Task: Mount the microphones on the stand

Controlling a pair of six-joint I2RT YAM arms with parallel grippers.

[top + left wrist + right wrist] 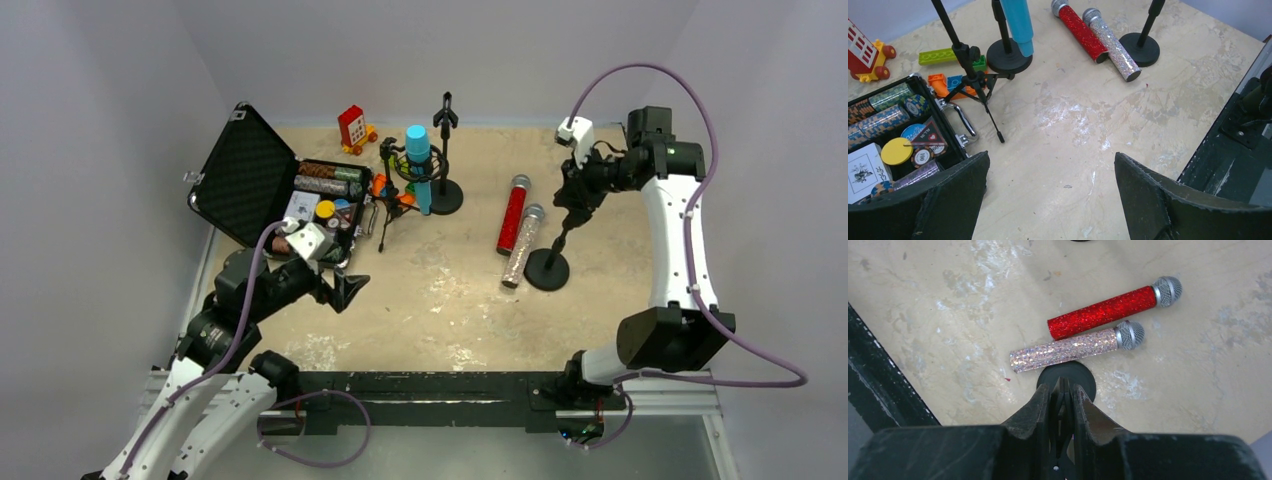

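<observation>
Steadying seems the step in hand: the right fingers [1040, 407] clench the stand [1068, 371] at its top, with the red microphone [1103, 312] and silvery-pink microphone [1063, 349] lying on the surface [973, 300] just beyond them. Next, the left fingers [953, 195], spread and empty, would need to lift one.

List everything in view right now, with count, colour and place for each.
blue microphone: one, cyan, upright beside the centre stand
red microphone: one, red glitter, lying flat right of centre
pink microphone: one, silvery pink, lying alongside the red one
centre stand: one, black, round base, back centre
right stand: one, black, round base, beside the pink microphone
tripod stand: one, black, next to the case
case: one, black, open, left side, chips and cards inside
toy truck: one, red and yellow, at the back
bricks: a few, green, orange, blue, around the tripod's feet
table: one, beige
left gripper: open, near the case
right gripper: shut on the right stand's pole
</observation>
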